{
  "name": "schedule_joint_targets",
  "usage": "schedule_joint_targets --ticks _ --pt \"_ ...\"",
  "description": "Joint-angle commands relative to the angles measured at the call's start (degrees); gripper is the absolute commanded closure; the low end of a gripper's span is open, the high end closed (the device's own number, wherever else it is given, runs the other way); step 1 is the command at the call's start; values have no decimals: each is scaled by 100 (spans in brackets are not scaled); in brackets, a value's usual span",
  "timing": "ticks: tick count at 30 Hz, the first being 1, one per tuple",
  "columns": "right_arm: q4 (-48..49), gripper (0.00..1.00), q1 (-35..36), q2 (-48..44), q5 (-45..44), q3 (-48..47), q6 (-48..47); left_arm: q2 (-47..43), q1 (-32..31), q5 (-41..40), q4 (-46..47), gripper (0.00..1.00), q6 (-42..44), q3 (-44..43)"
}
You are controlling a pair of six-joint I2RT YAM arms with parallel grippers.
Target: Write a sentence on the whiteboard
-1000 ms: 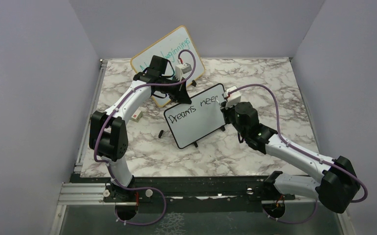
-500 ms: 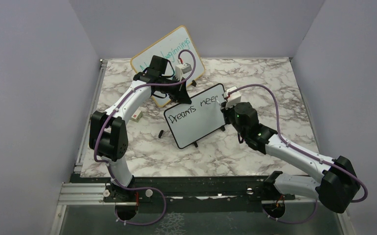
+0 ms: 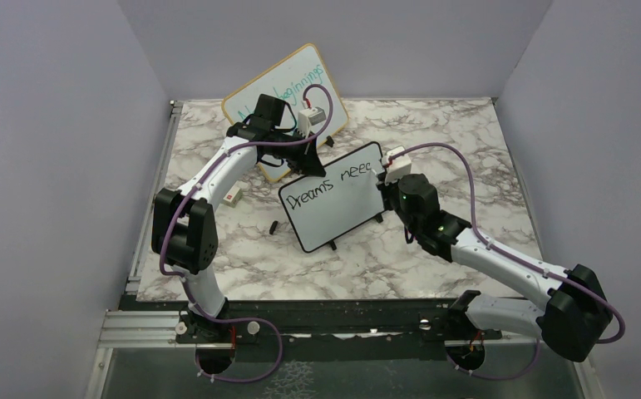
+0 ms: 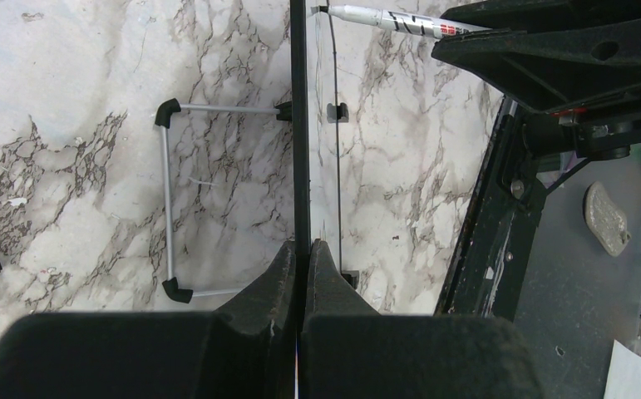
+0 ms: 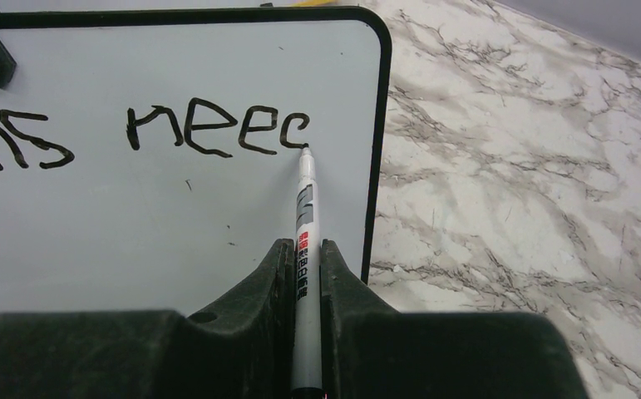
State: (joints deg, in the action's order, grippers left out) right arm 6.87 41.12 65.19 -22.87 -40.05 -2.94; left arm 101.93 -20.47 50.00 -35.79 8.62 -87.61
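The small black-framed whiteboard point(image 3: 333, 199) stands tilted mid-table. Black marker letters point(image 3: 333, 183) on it read "Dreams neec"; the right wrist view shows "neec" point(image 5: 217, 129). My left gripper point(image 3: 315, 152) is shut on the board's top edge point(image 4: 299, 125), seen edge-on in the left wrist view. My right gripper point(image 3: 390, 173) is shut on a white marker point(image 5: 305, 224). The marker's tip touches the board just below the last letter, near the right frame point(image 5: 377, 133). The marker also shows in the left wrist view point(image 4: 400, 20).
A larger wood-framed board with teal handwriting point(image 3: 288, 91) leans at the back behind my left arm. A small white block point(image 3: 234, 197) and a black marker cap point(image 3: 274, 225) lie on the marble table left of the whiteboard. The board's wire stand point(image 4: 167, 199) rests on the table.
The last letter has gained a curved stroke, so the word now reads "neec". My right gripper has shifted slightly right with the marker. The left arm has not moved.
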Motion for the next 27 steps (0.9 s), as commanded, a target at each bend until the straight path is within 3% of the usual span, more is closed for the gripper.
schedule_joint_targets --ticks 1,27 --pt "303 100 -30 -126 -108 -59 -17 125 -10 -315 -268 100 237 148" --pt "662 100 -56 415 -147 -568 -292 81 -10 -324 -262 100 237 148"
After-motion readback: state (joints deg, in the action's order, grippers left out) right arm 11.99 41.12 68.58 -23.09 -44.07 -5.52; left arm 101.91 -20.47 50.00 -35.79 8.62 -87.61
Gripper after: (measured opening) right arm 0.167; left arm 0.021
